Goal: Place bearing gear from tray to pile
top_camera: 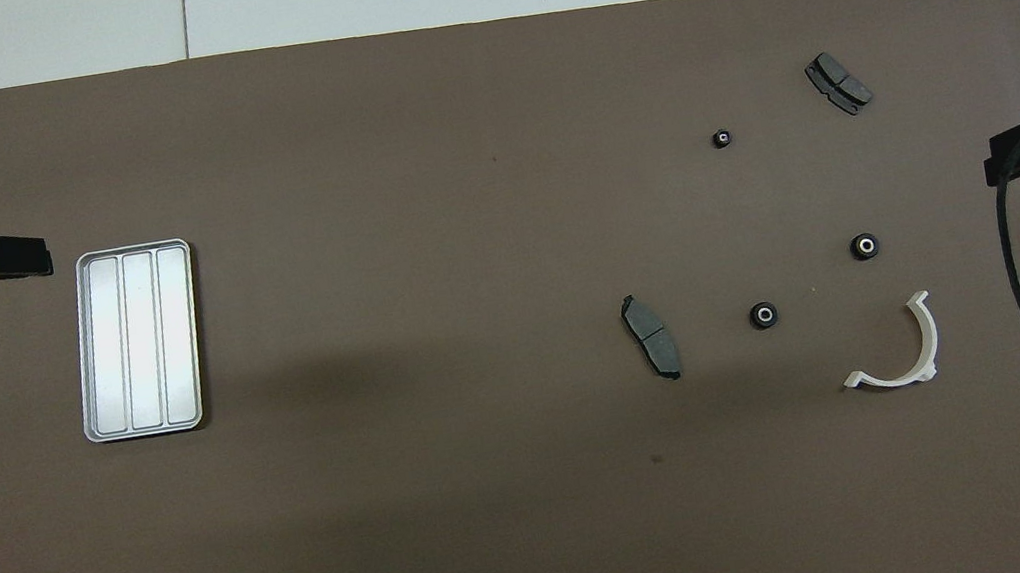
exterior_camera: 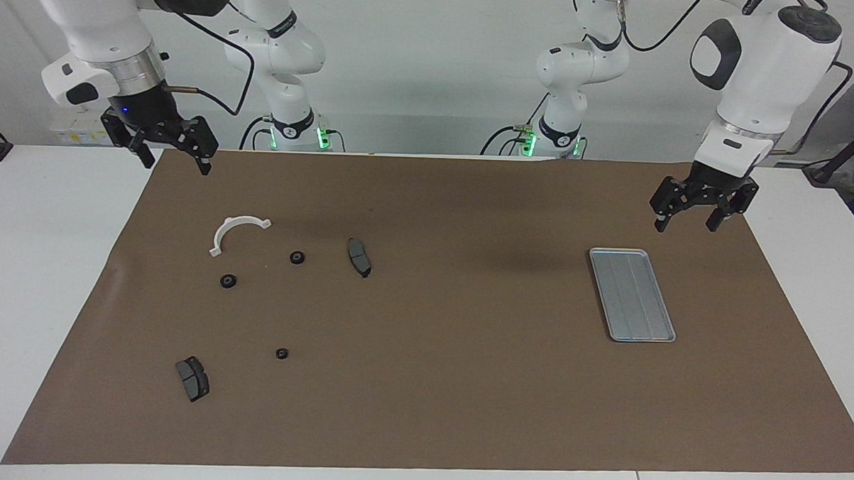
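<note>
Bearing gears, three small black rings with pale centres, lie on the brown mat among the pile at the right arm's end of the table: one point(exterior_camera: 297, 257) beside the white half-ring bracket point(exterior_camera: 237, 231), one point(exterior_camera: 228, 281) a little farther from the robots, one point(exterior_camera: 282, 353) farther still, near a dark brake pad point(exterior_camera: 192, 378). A second brake pad point(exterior_camera: 359, 257) lies toward the table's middle. The silver tray point(exterior_camera: 632, 295), at the left arm's end, holds nothing that can be seen, so the task looks already done, or no gear is left to move.

The left gripper point(exterior_camera: 696, 215) hangs in the air over the mat near the tray, jaws wide and holding nothing. The right gripper point(exterior_camera: 166, 153) hangs over the mat's edge near the bracket, jaws also wide and holding nothing.

A sensible next move, in my judgement, is to keep both grippers high and clear of the loose parts, since a gear would likely roll if nudged.

No brand, label or writing can be read
</note>
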